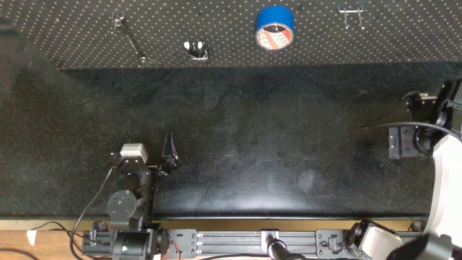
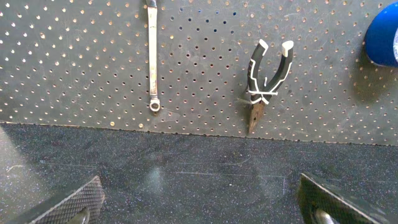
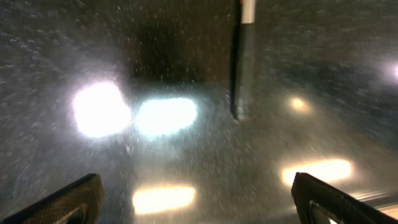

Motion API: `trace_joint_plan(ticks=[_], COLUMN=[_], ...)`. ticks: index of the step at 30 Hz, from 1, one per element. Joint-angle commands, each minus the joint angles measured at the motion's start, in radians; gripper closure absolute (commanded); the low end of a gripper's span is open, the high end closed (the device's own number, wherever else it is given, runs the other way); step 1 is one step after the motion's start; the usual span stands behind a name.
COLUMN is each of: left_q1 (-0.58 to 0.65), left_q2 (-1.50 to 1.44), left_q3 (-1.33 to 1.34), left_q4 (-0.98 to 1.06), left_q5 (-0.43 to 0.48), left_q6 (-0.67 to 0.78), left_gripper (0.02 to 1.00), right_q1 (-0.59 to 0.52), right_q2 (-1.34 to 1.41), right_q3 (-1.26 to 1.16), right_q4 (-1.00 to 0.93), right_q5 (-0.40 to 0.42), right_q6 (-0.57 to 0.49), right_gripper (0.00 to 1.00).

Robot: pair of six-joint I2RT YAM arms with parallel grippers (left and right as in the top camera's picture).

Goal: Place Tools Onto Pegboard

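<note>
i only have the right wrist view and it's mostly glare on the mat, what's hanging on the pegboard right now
observer: A wrench, pliers and a blue tape roll hang on the pegboard.
operator: any hook free
observer: Yes, a bare hook at the pegboard's right end, right of the blue tape roll.
operator: what's the left gripper doing
observer: The left gripper is open and empty near the front left of the mat, facing the pliers.
</note>
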Motion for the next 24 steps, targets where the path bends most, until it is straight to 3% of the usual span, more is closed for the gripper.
trace_joint_plan(ticks=[1,6,9,23,24], left_q1=[0.007,0.007,0.007,0.007,0.007], left_q2=[-0.007,-0.007,-0.007,-0.007,-0.007], left_q3=[-0.003,-0.003,-0.003,-0.003,-0.003], left_q4=[-0.007,-0.007,-0.007,-0.007,-0.007], left_q5=[0.007,0.007,0.007,0.007,0.007], left_q6=[0.013,0.013,0.013,0.013,0.013], left_gripper=[0.023,0.023,0.023,0.023,0.023], right_q1=[-0.118,-0.238,-0.245,-0.248,-0.248], right_q2=[0.095,0.172,0.222,0.347,0.353], right_q3=[-0.023,-0.023,-0.022,-0.022,-0.022], right_q4=[0.087,0.145,0.184,0.281,0.281], right_q5=[-0.065,-0.253,-0.252,-0.252,-0.252], right_q6=[-0.118,-0.351,-0.399,-0.360,-0.359], right_gripper=[0.012,0.012,0.012,0.005,0.045])
